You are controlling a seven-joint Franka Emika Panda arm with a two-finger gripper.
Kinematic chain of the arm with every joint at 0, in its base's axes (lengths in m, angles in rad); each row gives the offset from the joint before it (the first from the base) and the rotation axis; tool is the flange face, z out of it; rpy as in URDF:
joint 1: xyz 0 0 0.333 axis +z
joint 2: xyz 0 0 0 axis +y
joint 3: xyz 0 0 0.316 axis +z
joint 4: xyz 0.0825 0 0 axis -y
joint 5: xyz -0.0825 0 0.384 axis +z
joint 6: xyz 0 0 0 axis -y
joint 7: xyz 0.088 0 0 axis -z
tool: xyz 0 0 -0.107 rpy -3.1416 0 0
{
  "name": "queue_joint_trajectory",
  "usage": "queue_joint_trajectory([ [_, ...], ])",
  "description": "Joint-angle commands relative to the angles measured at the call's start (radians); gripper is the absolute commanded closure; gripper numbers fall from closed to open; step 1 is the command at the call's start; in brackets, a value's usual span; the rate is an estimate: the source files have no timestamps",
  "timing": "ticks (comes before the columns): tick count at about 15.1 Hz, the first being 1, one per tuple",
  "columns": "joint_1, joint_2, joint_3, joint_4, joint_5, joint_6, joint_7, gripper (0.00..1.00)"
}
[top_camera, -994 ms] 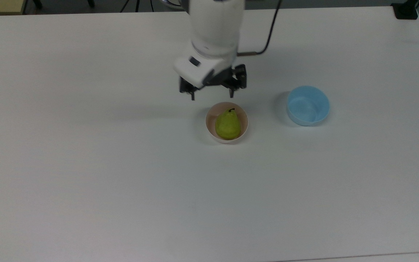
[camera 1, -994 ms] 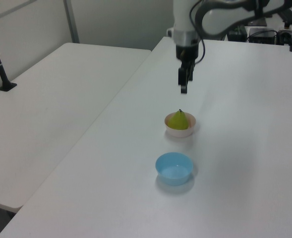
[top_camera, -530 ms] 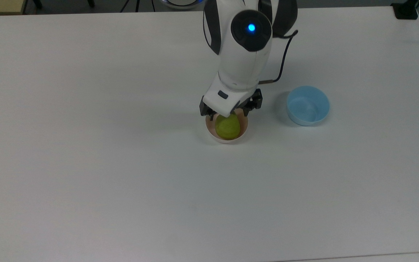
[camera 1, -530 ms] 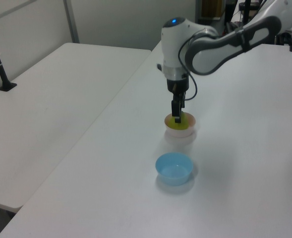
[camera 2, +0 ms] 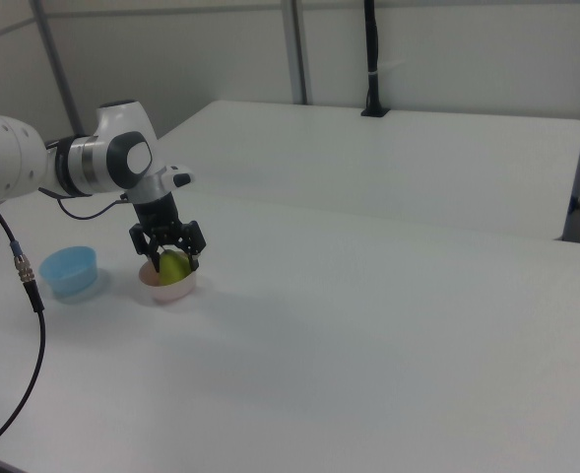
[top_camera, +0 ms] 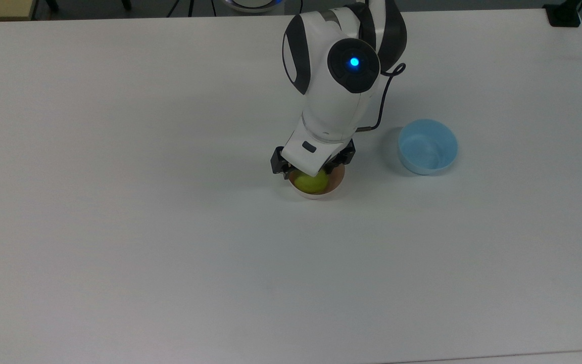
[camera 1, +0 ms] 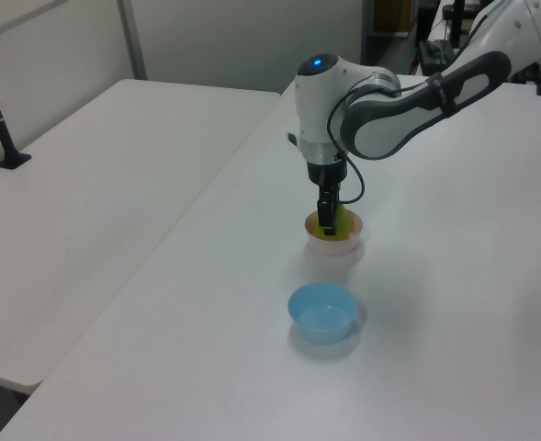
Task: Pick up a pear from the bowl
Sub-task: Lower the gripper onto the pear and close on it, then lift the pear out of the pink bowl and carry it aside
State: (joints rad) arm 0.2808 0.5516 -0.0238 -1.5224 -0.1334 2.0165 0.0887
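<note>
Yellow-green and teardrop shaped, the pear is seated inside the pale pink bowl, which rests on the white table. The gripper is lowered into the bowl, with its two black fingers spread apart and placed on opposite sides of the fruit, as seen in the right view. Contact between the finger pads and the pear's skin cannot be determined; the fruit is not seen lifted clear of the bowl.

In the top view, the upper part of the pear is covered by the white gripper body, and the lower part is exposed at the near rim of the bowl. In the left view, the pear is partly hidden behind a dark finger, and the bowl is seen directly beneath the wrist.

A light blue bowl is located on the table to the top view's right of the pink bowl, apart from it. A black cable is routed along the arm's wrist.
</note>
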Motion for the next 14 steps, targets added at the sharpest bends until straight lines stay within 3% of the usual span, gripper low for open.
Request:
queue_joint_trajectory([
  [1, 0.031, 0.004, -0.016, -0.008, -0.012, 0.015, 0.017, 0.39],
  [3, 0.034, 0.002, -0.016, -0.007, -0.009, 0.015, 0.02, 0.52],
  [6, 0.035, -0.002, -0.01, -0.007, -0.006, 0.013, 0.043, 0.6],
  [12, 0.018, -0.122, -0.008, -0.002, 0.006, -0.047, 0.045, 0.62],
  [14, -0.021, -0.162, -0.007, -0.007, 0.008, -0.068, 0.042, 0.62],
])
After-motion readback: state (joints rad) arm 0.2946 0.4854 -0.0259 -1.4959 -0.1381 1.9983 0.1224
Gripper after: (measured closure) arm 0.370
